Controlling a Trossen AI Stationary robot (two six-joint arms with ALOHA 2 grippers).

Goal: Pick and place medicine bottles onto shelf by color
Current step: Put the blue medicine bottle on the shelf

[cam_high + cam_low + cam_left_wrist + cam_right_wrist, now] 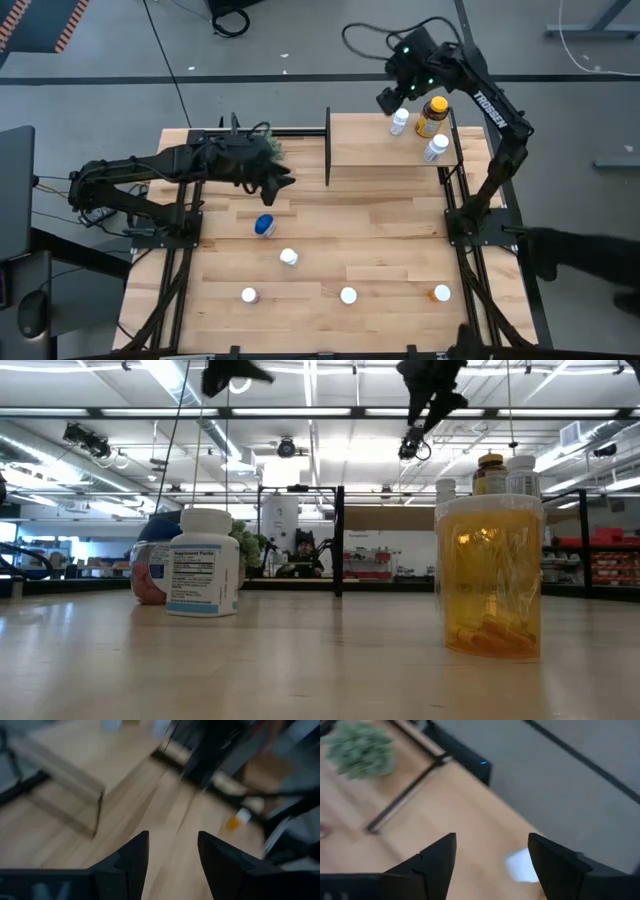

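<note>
In the high view, the light wood shelf (375,150) with its black divider stands at the table's far right. On it are two white bottles (400,121) (435,148) and a yellow-capped amber bottle (432,115). A blue bottle (264,225), two white ones (289,257) (249,295) (348,295) and two orange ones (441,293) stand upright on the tabletop. My right gripper (492,865) hangs open above the shelf's far edge, with a white bottle cap (522,865) below it. My left gripper (172,865) is open in the air near the plant (262,148), beyond the blue bottle.
The green plant stands at the table's far left, beside the left arm. In the low view an orange bottle (490,575) is close to the camera, and a white bottle (205,560) stands in front of the blue one (150,572). Bare wood lies between shelf and loose bottles.
</note>
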